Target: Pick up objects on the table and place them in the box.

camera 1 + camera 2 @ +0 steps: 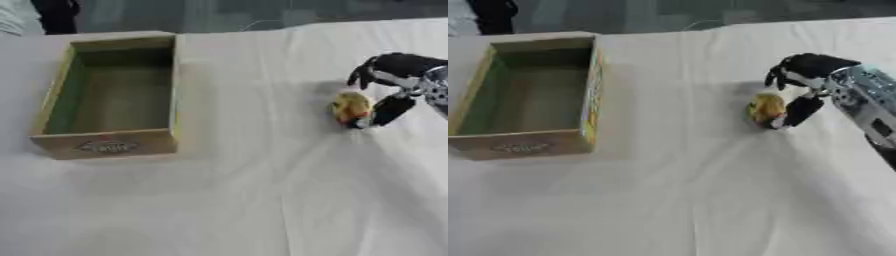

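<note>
Apparently the right hand [802, 87] has its curled fingers above and thumb beside a small yellow object [766, 108], perhaps a toy, near the table's [262, 200] right edge. Close fully before lifting, then carry it left to the empty cardboard box [109, 145].

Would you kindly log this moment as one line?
right hand: curled round small yellow rounded object on white tablecloth | open cardboard box: empty | left hand: unseen

A white cloth [262, 200] covers the desk [17, 45]; on it sit an open box [109, 142] at left and a yellow object [766, 107] right.
</note>
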`<state>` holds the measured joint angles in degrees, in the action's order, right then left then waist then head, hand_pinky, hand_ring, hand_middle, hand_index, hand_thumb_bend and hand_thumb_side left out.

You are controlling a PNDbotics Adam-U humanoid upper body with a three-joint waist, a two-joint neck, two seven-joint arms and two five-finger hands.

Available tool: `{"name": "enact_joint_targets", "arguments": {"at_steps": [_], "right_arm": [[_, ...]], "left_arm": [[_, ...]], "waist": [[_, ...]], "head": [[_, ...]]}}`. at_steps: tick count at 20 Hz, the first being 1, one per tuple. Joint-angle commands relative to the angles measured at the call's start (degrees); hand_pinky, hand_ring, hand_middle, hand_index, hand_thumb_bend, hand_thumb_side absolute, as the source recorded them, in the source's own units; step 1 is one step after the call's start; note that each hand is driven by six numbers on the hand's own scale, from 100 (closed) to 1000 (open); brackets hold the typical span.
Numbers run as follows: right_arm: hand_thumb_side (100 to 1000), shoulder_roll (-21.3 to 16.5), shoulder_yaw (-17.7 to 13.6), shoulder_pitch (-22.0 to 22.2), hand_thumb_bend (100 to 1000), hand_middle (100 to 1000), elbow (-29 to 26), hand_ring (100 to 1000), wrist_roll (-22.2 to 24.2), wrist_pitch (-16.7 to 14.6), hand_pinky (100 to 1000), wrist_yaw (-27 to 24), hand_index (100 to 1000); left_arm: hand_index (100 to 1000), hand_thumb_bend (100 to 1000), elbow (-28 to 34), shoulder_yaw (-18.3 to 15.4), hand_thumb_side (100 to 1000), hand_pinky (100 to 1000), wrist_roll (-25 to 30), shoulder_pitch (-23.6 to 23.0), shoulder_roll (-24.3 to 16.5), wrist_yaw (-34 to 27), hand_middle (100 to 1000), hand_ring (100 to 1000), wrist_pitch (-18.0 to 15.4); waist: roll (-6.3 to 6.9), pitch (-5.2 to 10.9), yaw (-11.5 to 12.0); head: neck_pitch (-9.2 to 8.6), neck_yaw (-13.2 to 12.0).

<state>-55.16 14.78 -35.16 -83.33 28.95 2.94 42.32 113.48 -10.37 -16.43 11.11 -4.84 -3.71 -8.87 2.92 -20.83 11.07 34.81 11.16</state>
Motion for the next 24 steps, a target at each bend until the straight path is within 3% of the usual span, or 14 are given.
{"name": "enact_joint_targets", "arguments": {"at_steps": [1,13,24], "right_arm": [[335,-0.80,0.00,-0.58,521,576,0.76,746,0.32,-0.38,745,0.75,766],[249,-1.25,-0.48,0.06,398,519,-3.13,695,-2.51,1.42,726,-1.25,656],[123,-2.06,-1.42,1.02,158,513,-7.55,663,-3.03,3.67,719,-3.00,643]], "left_arm": [[800,100,1.11,0.09,967,453,0.25,0.32,-0.33,0.17,492,508,-0.07],[800,100,1.11,0.09,968,452,0.54,0.36,-0.27,0.21,493,508,-0.01],[800,100,1.11,0.08,971,452,0.92,0.41,-0.32,0.32,493,508,0.07]], "waist": [[-0.04,0.78,0.14],[-0.21,0.79,-0.11],[-0.37,0.98,-0.37]], "head": [[-0.65,-0.08],[-0.67,-0.27],[-0.82,-0.45]]}}
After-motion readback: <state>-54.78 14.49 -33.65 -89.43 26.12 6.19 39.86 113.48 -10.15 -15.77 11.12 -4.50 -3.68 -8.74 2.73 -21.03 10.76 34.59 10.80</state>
